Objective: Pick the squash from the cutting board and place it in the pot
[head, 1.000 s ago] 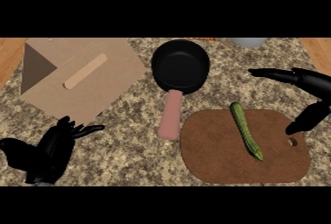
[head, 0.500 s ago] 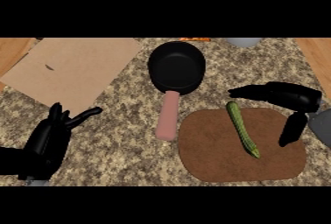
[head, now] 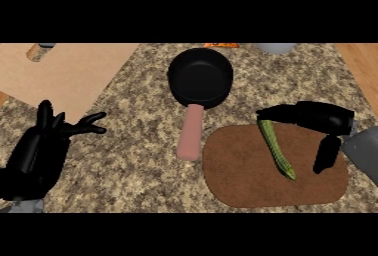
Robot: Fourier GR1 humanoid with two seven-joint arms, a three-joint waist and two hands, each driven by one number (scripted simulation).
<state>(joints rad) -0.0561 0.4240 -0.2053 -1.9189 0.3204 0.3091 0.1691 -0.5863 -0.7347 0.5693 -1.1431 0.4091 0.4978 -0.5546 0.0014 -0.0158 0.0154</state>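
A long thin green squash lies on the brown cutting board, running from its upper middle down toward the right. My right hand hovers over the board's upper right, open, with fingers pointing left above the squash's top end and the thumb hanging down to the squash's right. The black pot with a pink handle sits up and left of the board. My left hand rests open at the lower left, fingers up.
A light wooden panel covers the counter's upper left. A grey object and an orange one peek in at the top edge. Wood flooring shows at the upper right.
My right hand has moved left and lower, so its fingers now reach over the squash's top end. The view has shifted, and the left hand sits a little higher.
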